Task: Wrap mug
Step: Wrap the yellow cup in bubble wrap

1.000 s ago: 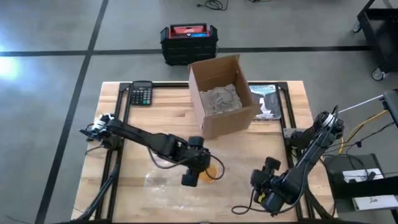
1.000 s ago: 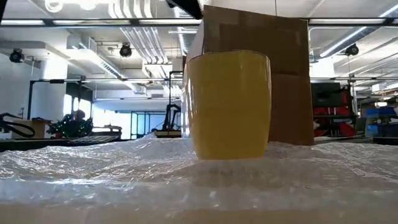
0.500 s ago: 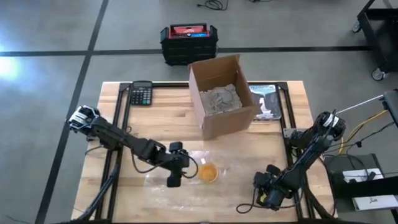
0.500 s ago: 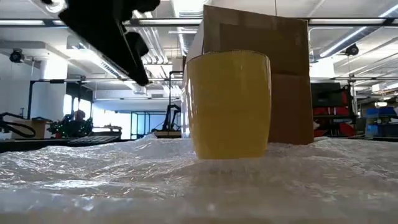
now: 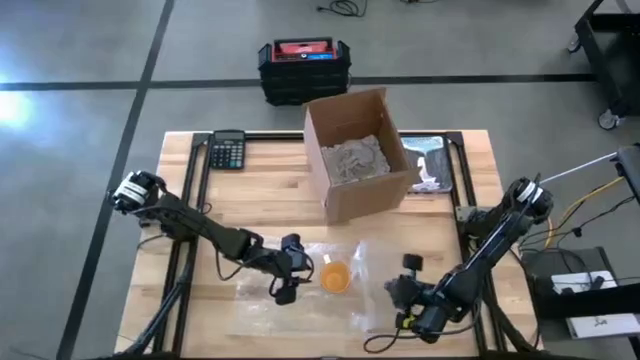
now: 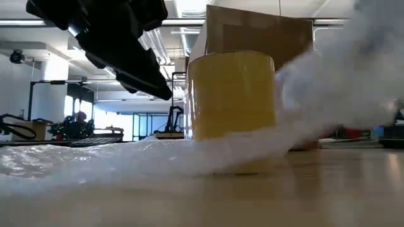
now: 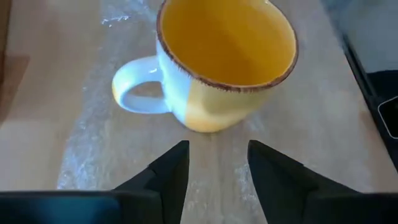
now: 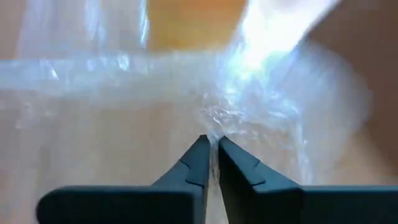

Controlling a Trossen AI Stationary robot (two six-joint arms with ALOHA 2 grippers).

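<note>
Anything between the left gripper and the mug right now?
Nothing visible. The left gripper is open, just beside the yellow mug, with only flat bubble wrap on the table between them. The right gripper is shut on the wrap's edge on the mug's other side, lifting it.

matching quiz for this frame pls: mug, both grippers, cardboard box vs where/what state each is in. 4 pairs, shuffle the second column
Things:
1. mug
2. left gripper
3. right gripper
4. cardboard box

States:
A. shut on the bubble wrap, lifting its edge
B. upright on the wrap, yellow inside
C. open, beside the mug
D. open-topped, holds crumpled paper

Pairs: 1-B, 2-C, 3-A, 4-D
</note>
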